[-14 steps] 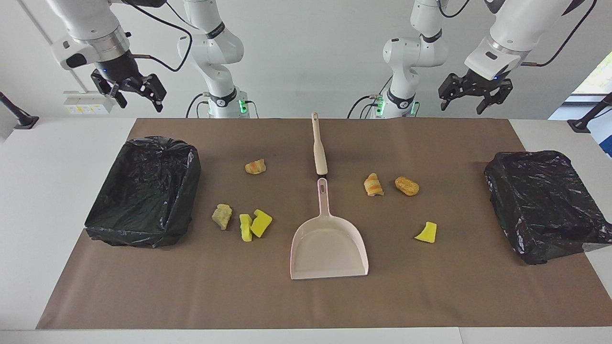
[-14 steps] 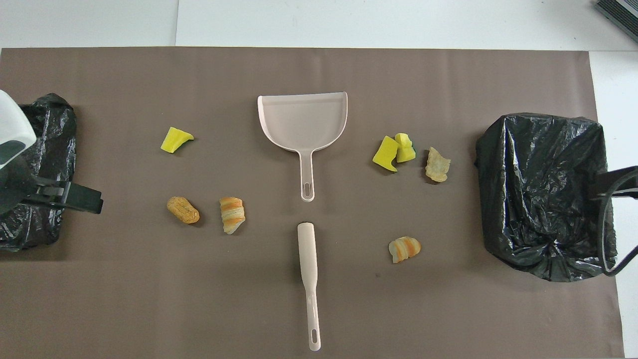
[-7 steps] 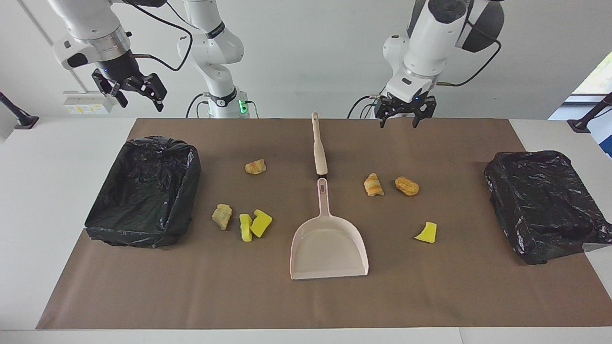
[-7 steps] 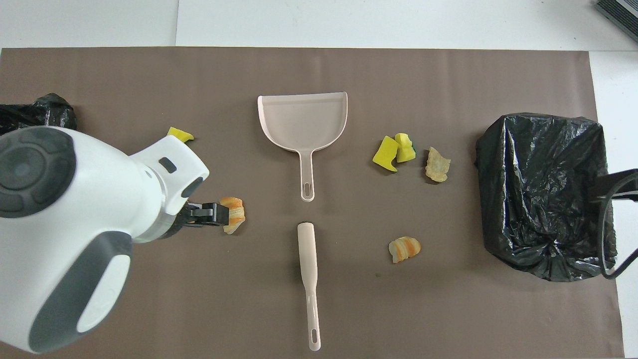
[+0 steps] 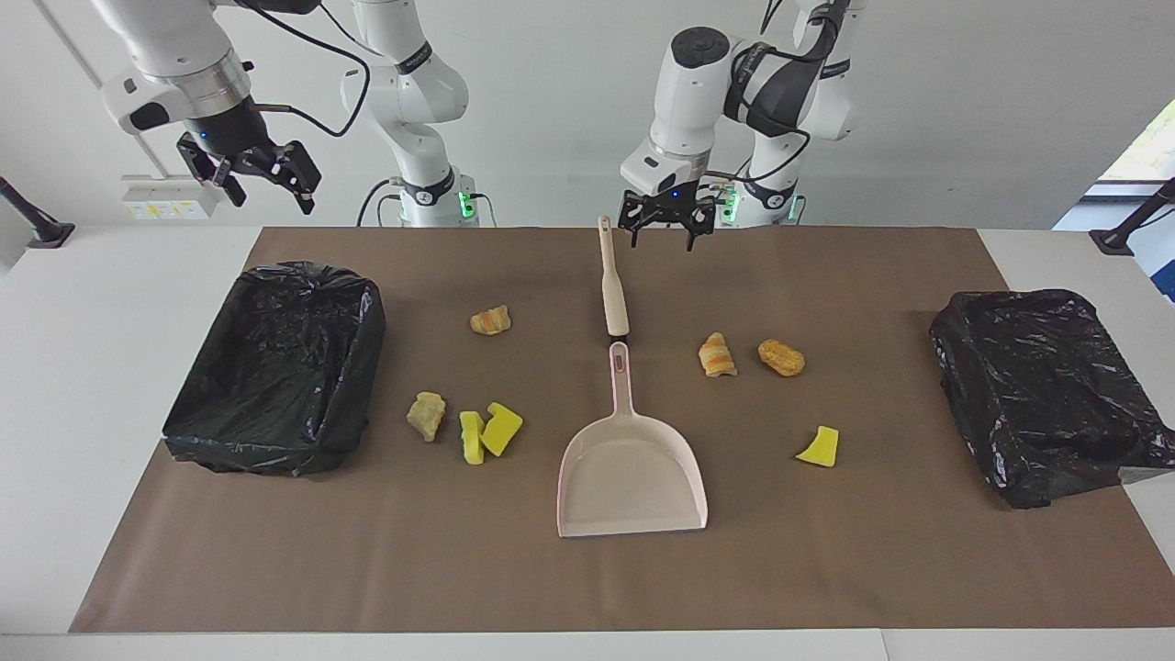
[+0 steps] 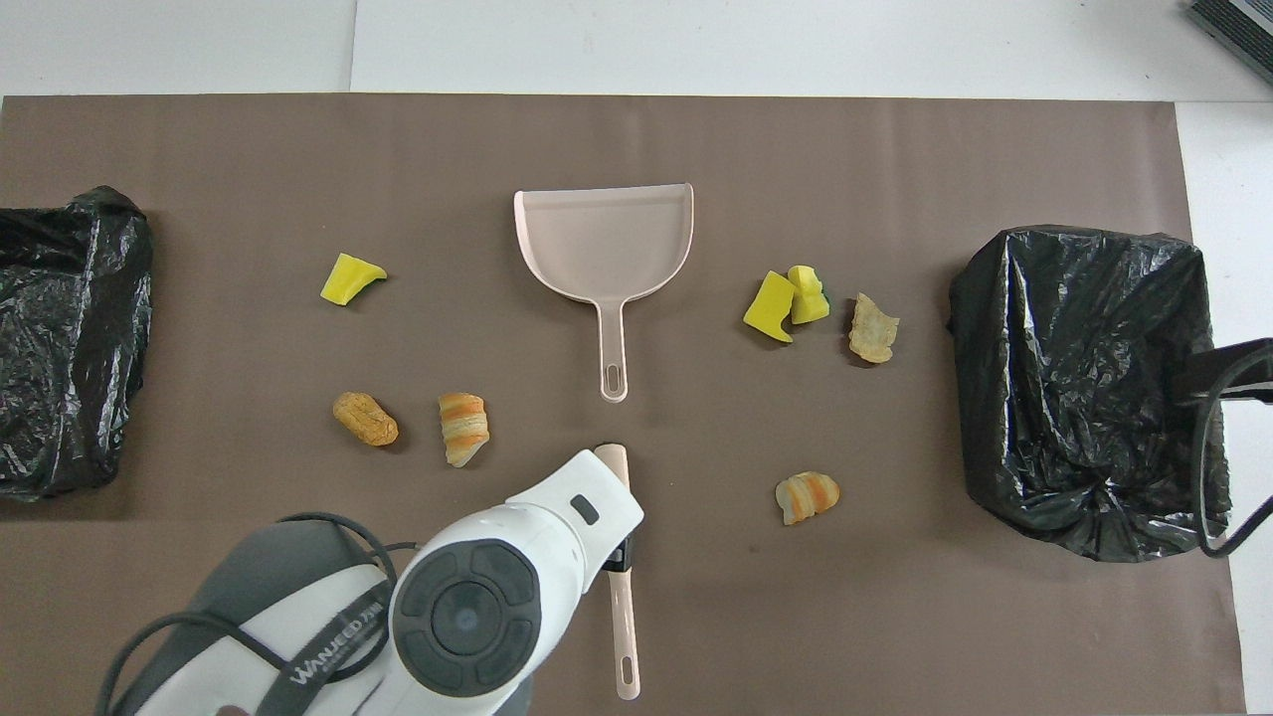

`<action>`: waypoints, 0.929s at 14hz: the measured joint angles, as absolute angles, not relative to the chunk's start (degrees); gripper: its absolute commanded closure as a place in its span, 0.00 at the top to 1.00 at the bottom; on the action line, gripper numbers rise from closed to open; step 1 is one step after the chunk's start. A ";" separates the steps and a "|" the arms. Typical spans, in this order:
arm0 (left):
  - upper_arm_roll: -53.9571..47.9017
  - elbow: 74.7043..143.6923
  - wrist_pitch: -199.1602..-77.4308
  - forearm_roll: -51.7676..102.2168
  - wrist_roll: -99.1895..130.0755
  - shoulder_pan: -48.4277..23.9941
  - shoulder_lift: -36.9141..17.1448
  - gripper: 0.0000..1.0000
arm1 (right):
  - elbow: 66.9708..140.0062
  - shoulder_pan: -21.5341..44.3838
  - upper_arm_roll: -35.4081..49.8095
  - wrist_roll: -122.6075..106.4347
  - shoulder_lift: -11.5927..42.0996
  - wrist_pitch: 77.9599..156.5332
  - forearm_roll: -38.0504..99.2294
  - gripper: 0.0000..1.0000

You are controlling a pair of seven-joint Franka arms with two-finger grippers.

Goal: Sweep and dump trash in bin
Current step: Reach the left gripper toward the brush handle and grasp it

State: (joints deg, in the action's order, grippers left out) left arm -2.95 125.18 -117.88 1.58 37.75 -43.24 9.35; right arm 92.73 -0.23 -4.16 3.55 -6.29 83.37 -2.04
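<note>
Nearest the robots: left gripper (image 5: 663, 226) hangs jaws open well above the mat, beside the brush (image 5: 612, 280) handle, not touching it. Right gripper (image 5: 250, 174) waits up high over its own end of the table, jaws open, near the open black-lined bin (image 5: 275, 367). Brush lies flat, thin handle toward the robots, thicker end almost meeting the dustpan (image 5: 632, 473) handle tip, so a sloppy grab could nudge the pan out of line or roll the slim brush away from the fingers. Risk too: the gripper sits off to one side of the handle and would pinch air unless shifted over it. Trash, all loose on the mat, nothing in the pan: a striped bread lump (image 5: 490, 319) nearest the robots, then a striped lump (image 5: 717, 355) and an orange lump (image 5: 781, 357), then a tan scrap (image 5: 427, 415) beside two touching yellow sponge bits (image 5: 489, 431), and a lone yellow wedge (image 5: 820, 447). Light and irregular, they may skitter past the pan lip when swept. A second black bag (image 5: 1042, 395) sits at the left arm's end.
</note>
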 measured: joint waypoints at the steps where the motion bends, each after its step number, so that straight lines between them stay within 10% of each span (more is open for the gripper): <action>1: -2.95 127.80 -120.51 1.58 40.05 -45.98 9.13 1.00 | 92.86 -0.23 -4.16 3.55 -6.36 83.37 -2.04 1.00; 8: -2.91 138.60 -134.31 1.59 47.99 -57.43 5.87 0.97 | 93.06 -0.23 -4.16 3.55 -6.47 83.37 -2.04 1.00; 11: -2.62 138.60 -134.41 1.59 48.13 -57.43 5.44 0.81 | 93.11 -0.23 -4.16 3.55 -6.52 83.37 -2.04 1.00; 13: -2.61 138.60 -134.41 1.59 48.42 -57.43 5.44 0.38 | 93.16 -0.23 -4.16 3.55 -6.59 83.37 -2.04 1.00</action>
State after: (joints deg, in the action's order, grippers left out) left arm -2.61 138.60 -134.41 1.59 48.42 -57.43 5.44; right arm 93.16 -0.23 -4.16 3.55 -6.59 83.37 -2.04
